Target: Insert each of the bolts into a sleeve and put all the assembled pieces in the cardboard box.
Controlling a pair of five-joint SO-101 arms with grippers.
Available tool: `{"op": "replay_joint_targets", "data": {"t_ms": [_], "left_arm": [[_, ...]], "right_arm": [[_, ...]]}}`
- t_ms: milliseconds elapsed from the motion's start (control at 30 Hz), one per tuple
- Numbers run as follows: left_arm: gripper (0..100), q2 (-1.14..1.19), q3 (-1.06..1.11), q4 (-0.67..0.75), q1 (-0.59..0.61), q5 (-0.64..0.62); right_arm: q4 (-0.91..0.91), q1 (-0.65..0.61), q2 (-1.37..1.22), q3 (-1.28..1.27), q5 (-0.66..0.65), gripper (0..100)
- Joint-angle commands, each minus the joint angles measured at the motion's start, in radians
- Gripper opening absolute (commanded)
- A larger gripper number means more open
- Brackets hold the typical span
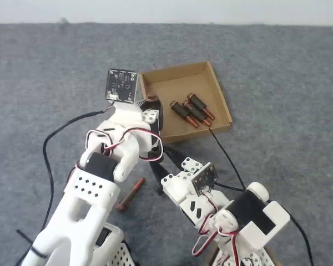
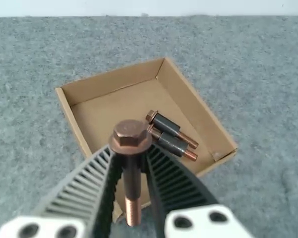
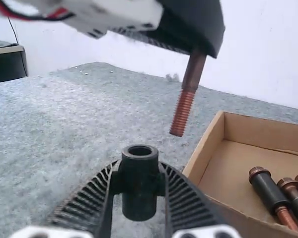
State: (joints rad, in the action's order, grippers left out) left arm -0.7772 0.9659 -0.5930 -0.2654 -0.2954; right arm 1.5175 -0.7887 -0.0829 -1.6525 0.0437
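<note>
Bright, even overhead light covers the tabletop (image 1: 277,66). Shadows are soft and short, hugging the cardboard box (image 1: 172,83) inner walls and the assembled pieces (image 1: 191,111). The clamped bolt (image 2: 131,136) head shows a dull sheen.

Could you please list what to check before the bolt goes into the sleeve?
1. The left gripper clamps the bolt, thread down: ok.
2. The right gripper holds the sleeve upright, bore up: ok.
3. Tip over the bore: not ok, it looks offset towards the box.
4. Tip and sleeve apart: ok.
5. The box has room beside the three assembled pieces: ok.
</note>
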Motion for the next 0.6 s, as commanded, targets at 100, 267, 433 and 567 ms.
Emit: {"op": "replay_joint_targets", "data": {"t_ms": [100, 267, 433, 567], "left_arm": [[3, -0.026, -0.073, -0.005, 0.008, -0.009], [3, -0.025, -0.047, -0.008, -0.002, -0.009], [3, -0.025, -0.041, -0.021, -0.011, -0.009], [3, -0.025, -0.039, -0.031, -0.011, -0.043]], "right_arm": [[-0.002, -0.007, -0.001, -0.012, 0.012, 0.9], [-0.002, -0.007, -0.001, -0.012, 0.012, 0.9], [-0.002, -0.007, -0.001, -0.012, 0.012, 0.9], [-0.002, -0.007, -0.001, -0.012, 0.011, 0.9]]}}
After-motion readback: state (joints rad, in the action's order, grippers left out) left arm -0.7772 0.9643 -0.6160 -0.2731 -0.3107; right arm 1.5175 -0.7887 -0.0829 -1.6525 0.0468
